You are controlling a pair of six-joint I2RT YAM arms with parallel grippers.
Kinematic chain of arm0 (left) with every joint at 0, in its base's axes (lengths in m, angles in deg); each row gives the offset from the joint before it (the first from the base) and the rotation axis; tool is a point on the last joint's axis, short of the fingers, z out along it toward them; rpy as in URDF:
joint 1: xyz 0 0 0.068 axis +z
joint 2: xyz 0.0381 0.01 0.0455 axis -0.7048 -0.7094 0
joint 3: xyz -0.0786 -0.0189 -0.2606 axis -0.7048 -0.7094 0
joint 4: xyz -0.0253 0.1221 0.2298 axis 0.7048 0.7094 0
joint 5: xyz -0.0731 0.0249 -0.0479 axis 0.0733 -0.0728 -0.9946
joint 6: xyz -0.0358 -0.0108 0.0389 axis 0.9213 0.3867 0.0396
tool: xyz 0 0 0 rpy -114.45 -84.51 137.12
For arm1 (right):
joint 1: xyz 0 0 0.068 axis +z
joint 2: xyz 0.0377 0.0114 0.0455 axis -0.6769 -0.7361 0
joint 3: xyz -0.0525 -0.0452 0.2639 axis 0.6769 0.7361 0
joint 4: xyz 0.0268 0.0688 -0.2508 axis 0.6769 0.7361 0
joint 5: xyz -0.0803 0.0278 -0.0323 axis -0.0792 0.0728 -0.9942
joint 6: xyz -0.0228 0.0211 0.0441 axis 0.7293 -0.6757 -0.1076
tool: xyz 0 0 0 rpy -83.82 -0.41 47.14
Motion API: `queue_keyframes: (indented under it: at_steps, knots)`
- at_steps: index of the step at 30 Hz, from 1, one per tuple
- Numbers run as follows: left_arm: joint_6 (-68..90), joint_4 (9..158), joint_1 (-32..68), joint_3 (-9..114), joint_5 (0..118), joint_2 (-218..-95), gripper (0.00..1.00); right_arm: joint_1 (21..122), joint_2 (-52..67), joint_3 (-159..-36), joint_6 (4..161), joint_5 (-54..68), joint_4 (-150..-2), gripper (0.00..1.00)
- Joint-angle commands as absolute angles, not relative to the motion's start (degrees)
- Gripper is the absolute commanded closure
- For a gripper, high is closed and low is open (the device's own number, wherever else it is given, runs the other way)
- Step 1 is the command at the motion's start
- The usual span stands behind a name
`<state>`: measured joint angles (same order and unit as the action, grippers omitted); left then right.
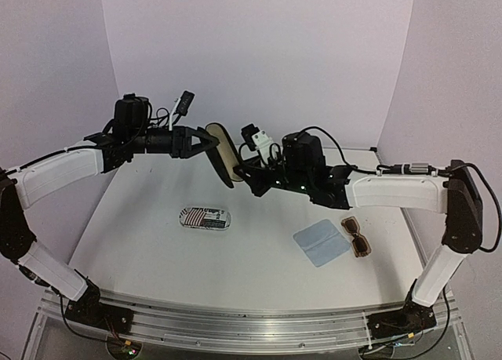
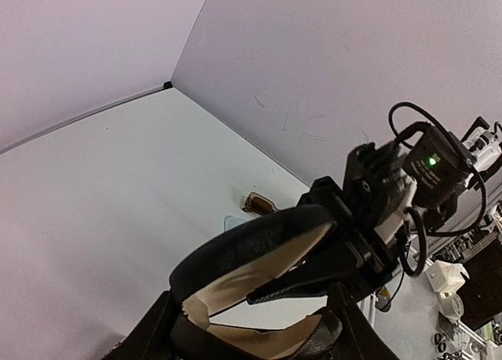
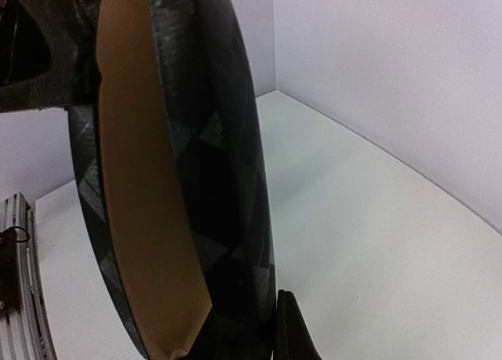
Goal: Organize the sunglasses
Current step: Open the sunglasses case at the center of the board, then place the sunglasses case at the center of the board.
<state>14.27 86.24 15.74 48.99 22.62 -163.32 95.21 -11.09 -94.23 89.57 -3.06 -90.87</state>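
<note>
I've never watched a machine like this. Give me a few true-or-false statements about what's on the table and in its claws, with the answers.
1. The left claw holds an open black case up in the air. True.
2. The brown sunglasses sit inside that black case. False: they lie on the table, beside the blue cloth.
3. A striped case lies closed on the table. True.
4. The blue cloth is draped over the striped case. False: it lies flat on the table, well apart from that case.
</note>
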Motion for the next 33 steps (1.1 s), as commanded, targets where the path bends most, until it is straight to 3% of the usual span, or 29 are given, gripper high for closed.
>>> queue_keyframes:
  at_steps: [1,4,8,10,15,18,22,27,33]
  knots:
    - [12.91,81.56,14.3,48.64,9.5,-161.19,1.0,90.52,-7.92,-91.79,82.74,4.69,-95.7,1.0]
    - [10.96,81.74,14.46,47.66,9.09,-160.92,0.99,90.39,-6.85,-91.54,84.22,6.67,-95.82,1.0]
    - [8.26,83.29,15.4,46.9,9.0,-160.5,0.88,88.85,-3.51,-88.81,85.44,10.05,-95.83,1.0]
    - [5.92,84.16,15.63,46.38,8.09,-160.2,0.78,87.43,-1.61,-86.88,85.82,11.74,-95.76,1.0]
    - [-0.47,89.4,15.88,45.54,7.58,-160.11,0.36,87.16,0.79,-86.28,91.66,11.25,-88.73,1.0]
    - [-5.27,92.4,15.97,45.67,6.74,-159.48,0.23,87.16,1.44,-87.62,95.53,10.14,-81.13,1.0]
    - [-6.76,93.74,15.99,45.23,5.09,-158.24,0.15,87.16,3.54,-86.91,99.79,7.03,-75.25,1.0]
    - [-8.5,95.51,16.27,45.12,8.09,-156.8,0.14,87.16,3.83,-87.97,110.89,1.74,-64.16,1.0]
    - [-9.03,92.69,16.36,42.16,14.04,-155.95,0.14,88.29,1.36,-85.62,129.78,-2.89,-62.4,1.0]
